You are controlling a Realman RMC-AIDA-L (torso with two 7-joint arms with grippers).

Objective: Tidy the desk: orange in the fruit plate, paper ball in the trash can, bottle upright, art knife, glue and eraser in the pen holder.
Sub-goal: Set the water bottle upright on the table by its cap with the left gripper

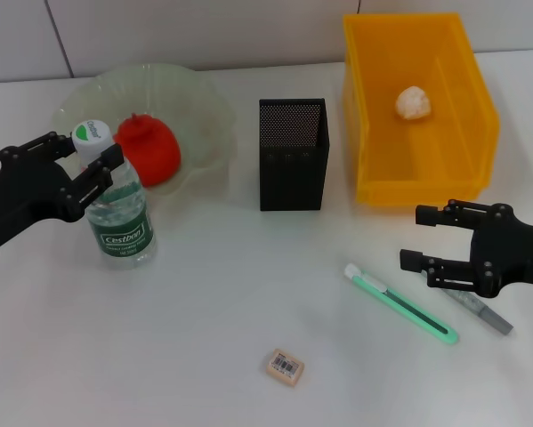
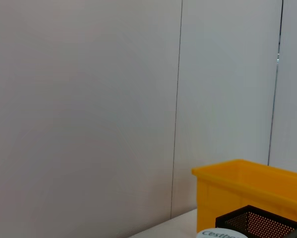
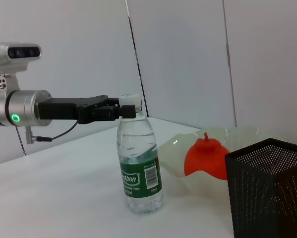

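The bottle [image 1: 119,213] stands upright in front of the fruit plate [image 1: 204,107]. My left gripper [image 1: 93,151] is shut on its white cap, which the right wrist view shows too, with the bottle [image 3: 138,168] held at its top. The orange [image 1: 149,149] lies in the plate. A paper ball [image 1: 413,102] rests inside the yellow trash can [image 1: 373,116]. The black mesh pen holder [image 1: 291,153] stands between plate and bin. My right gripper [image 1: 428,237] hangs open and empty, just above a grey glue stick [image 1: 481,310]. The green art knife [image 1: 399,302] and the eraser [image 1: 285,366] lie on the table.
The white table runs back to a pale panelled wall. The left wrist view catches the bin's rim [image 2: 247,176], the pen holder's top [image 2: 260,220] and the bottle cap [image 2: 222,234] at its lower edge.
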